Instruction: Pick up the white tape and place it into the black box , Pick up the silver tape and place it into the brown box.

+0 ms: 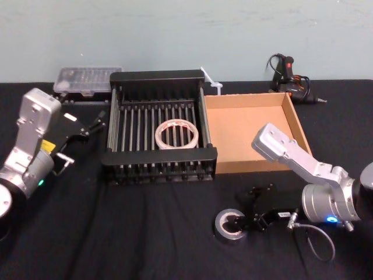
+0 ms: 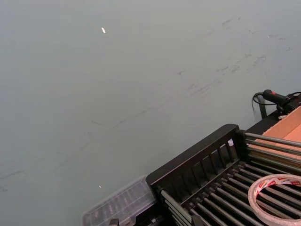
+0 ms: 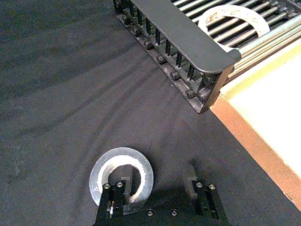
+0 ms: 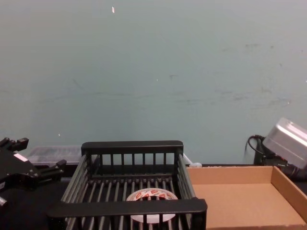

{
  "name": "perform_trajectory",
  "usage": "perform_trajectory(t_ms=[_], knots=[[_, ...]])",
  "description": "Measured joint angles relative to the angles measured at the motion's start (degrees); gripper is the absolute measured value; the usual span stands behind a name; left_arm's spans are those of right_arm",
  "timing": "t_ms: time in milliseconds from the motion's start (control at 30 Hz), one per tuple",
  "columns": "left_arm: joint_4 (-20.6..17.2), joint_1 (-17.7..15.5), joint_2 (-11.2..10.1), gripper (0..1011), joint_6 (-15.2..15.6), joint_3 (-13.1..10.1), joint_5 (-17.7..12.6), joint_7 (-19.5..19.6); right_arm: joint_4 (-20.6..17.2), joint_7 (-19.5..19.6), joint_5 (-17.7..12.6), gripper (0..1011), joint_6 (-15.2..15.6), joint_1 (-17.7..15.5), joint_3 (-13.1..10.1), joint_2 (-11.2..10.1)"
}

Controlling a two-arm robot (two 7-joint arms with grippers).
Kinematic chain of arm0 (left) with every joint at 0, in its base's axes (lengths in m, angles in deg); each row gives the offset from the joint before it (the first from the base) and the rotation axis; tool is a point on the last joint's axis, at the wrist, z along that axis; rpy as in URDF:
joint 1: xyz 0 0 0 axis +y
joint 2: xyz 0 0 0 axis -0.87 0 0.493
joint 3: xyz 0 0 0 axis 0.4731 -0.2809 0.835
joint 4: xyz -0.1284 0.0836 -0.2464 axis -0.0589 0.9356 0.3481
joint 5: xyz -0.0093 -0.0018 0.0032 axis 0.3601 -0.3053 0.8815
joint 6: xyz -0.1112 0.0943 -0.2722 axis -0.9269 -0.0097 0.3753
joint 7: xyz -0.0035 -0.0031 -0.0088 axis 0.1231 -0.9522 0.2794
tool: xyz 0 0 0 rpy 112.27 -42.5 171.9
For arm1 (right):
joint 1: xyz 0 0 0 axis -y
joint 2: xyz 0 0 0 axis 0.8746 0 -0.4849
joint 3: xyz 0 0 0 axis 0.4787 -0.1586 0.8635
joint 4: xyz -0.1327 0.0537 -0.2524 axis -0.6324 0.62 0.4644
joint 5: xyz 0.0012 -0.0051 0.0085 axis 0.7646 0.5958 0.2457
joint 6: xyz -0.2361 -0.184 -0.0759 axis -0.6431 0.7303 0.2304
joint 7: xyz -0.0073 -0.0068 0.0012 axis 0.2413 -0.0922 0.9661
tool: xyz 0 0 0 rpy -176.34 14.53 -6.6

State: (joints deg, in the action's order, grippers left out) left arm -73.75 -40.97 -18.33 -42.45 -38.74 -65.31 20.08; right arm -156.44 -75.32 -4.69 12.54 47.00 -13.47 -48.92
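The white tape (image 1: 176,133) with its red-printed label lies flat on the bars of the black box (image 1: 158,157), also seen as white tape (image 4: 151,197) and white tape (image 3: 233,18). On the black cloth in front of the brown box (image 1: 250,137) lies the silver tape (image 1: 229,225), flat. My right gripper (image 1: 242,208) is down at it. In the right wrist view one of its fingers (image 3: 123,184) sits inside the hole of the silver tape (image 3: 121,170), the other stands outside with a gap to the roll, so the right gripper (image 3: 156,180) is open. My left gripper (image 1: 96,123) hangs open and empty beside the black box's left wall.
A clear plastic case (image 1: 87,79) lies behind the black box at the back left. A black tool with a cable (image 1: 288,76) rests behind the brown box, and a small white piece (image 1: 211,83) sits between the two boxes at the back. Bare black cloth covers the table's front left.
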Motion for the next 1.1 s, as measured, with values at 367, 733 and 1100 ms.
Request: perform_trajectory(t_ms=[367,733,1100], knots=[[0.00,0.00,0.00,1001,0.00,0.00,0.00,0.00,-0.01,0.05,0.00,386,0.00,0.00,-0.01,0.01],[0.00,0.00,0.00,1001,0.00,0.00,0.00,0.00,-0.01,0.05,0.00,148,0.00,0.00,-0.01,0.01],[0.00,0.00,0.00,1001,0.00,0.00,0.00,0.00,-0.21,0.08,-0.03,148,-0.22,-0.23,-0.30,-0.15]])
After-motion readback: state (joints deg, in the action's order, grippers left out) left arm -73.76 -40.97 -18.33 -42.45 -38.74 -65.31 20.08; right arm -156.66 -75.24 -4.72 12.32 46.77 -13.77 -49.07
